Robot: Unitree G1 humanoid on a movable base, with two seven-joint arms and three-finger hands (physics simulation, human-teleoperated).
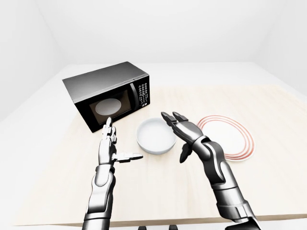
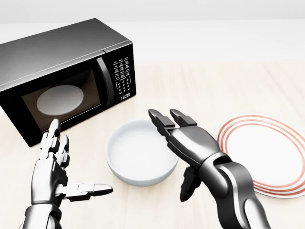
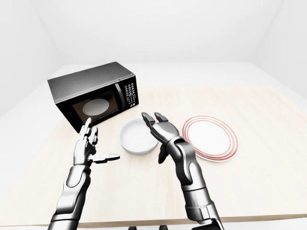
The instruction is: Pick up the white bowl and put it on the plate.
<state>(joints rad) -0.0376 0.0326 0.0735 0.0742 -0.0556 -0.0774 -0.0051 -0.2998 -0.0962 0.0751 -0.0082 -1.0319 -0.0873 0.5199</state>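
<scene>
White walls close in a bare room around a pale wooden table (image 2: 200,86). On it, in the head view, a black microwave (image 2: 62,71) stands at the upper left, its door shut. The white bowl (image 2: 138,155) sits upright on the table just below and to the right of the microwave. The plate (image 2: 271,152), white with red rings, lies to the bowl's right, apart from it. The right hand (image 2: 183,140) hangs at the bowl's right rim, fingers spread and reaching over the rim, thumb pointing down beside the wall, gripping nothing. The left hand (image 2: 55,169) is raised left of the bowl, clear of it, fingers straight, thumb held out toward the bowl.
</scene>
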